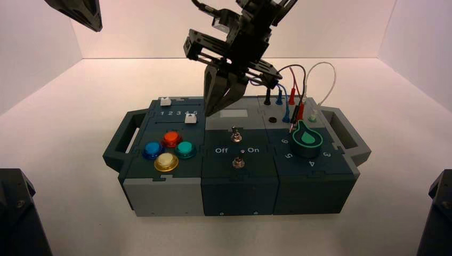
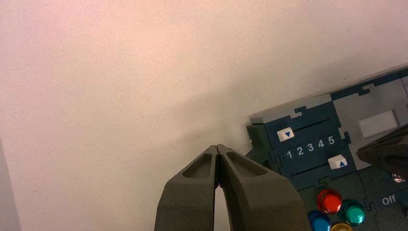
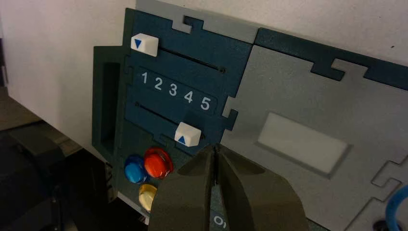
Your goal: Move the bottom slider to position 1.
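Pale, smooth tabletop is spread beneath and around a dark box (image 1: 240, 194), with white walls behind. On the box's left panel, two white sliders are set above and below a printed row of numerals, 1 to 5. The bottom slider (image 3: 187, 134) is seen near the 5 end of its slot, well apart from position 1 (image 3: 144, 77). Over the box, beside that knob, the right gripper (image 3: 216, 147) is held with its fingertips together. The left gripper (image 2: 217, 147) is parked beyond the box's left side, its fingertips also together.

The knob could be missed or skidded over if the closed tips are brought down too high or off its side. If they are pressed too hard or at a slant, the slider could be jammed or the whole box shifted. The red button (image 3: 158, 162), close to the slot, could be pushed by a low sweep. The slide could be stopped short of 1 if contact is lost midway.

No open container with contents is shown; the box's inside is hidden. An empty-looking recess is framed by its left handle (image 1: 126, 140), and wires (image 1: 305, 80) are plugged in at its right rear.
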Available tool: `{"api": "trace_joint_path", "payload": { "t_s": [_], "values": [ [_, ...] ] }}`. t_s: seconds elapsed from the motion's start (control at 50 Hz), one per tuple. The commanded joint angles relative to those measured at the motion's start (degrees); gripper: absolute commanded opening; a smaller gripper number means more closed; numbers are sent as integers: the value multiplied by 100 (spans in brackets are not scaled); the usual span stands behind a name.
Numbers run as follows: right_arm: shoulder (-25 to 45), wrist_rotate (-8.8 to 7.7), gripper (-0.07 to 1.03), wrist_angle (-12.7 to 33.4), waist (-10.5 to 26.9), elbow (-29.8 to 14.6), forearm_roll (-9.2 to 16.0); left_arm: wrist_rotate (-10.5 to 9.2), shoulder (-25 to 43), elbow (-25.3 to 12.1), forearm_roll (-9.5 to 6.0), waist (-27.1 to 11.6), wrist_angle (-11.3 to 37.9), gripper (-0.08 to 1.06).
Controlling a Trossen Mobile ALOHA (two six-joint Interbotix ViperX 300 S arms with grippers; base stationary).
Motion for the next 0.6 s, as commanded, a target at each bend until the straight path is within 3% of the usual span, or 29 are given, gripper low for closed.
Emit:
{"api": "trace_joint_path", "payload": {
  "t_s": [0.02,0.6],
  "values": [
    [9,-9,-2,-18,88,-176,18,18,-26,-70,9,-18,-18,-3],
    [167,-9,-2,-9,176,-308,132,26,9,-70,9,-62,-18,-3]
  ]
}}
